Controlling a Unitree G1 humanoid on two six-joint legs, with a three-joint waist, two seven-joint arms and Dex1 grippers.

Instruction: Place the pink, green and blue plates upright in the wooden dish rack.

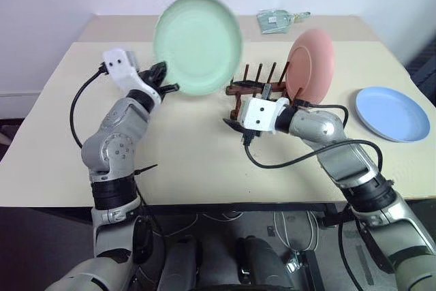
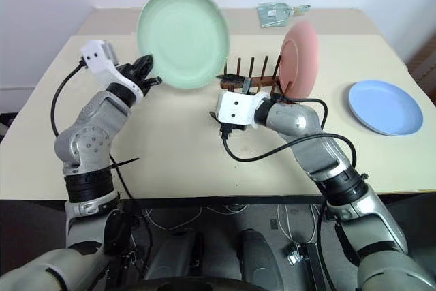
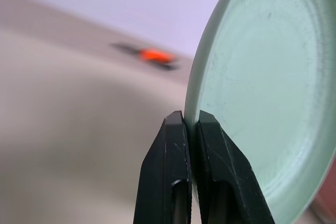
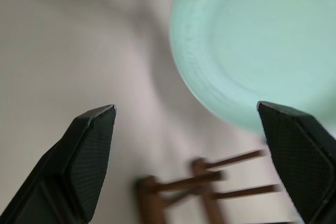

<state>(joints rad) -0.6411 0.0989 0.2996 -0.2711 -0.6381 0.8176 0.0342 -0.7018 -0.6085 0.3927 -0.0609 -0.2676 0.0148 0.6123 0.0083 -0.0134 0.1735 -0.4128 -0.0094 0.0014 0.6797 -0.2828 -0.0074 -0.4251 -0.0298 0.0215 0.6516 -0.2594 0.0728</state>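
Head view: left gripper point(image 1: 165, 78) clamped on green plate's point(image 1: 198, 43) rim, held up off table point(image 1: 61, 100). Pink plate point(image 1: 310, 65) upright in rack point(image 1: 253, 88); blue plate point(image 1: 392, 113) flat, right.

Right wrist: right gripper point(image 4: 194, 150) spread wide, empty, near rack.

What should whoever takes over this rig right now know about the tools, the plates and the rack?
Left tool: shut on the green plate's rim, holding it up off the table, roughly upright, left of the wooden dish rack.
Right tool: open, empty, at the rack's near end, pointing toward the green plate.
Pink plate: standing upright at the rack's right end. Done.
Blue plate: lying flat on the table, right of the rack, untouched.
Left to do: get the green plate into a free slot, possibly by a handover to the right tool, then pick up and rack the blue one.
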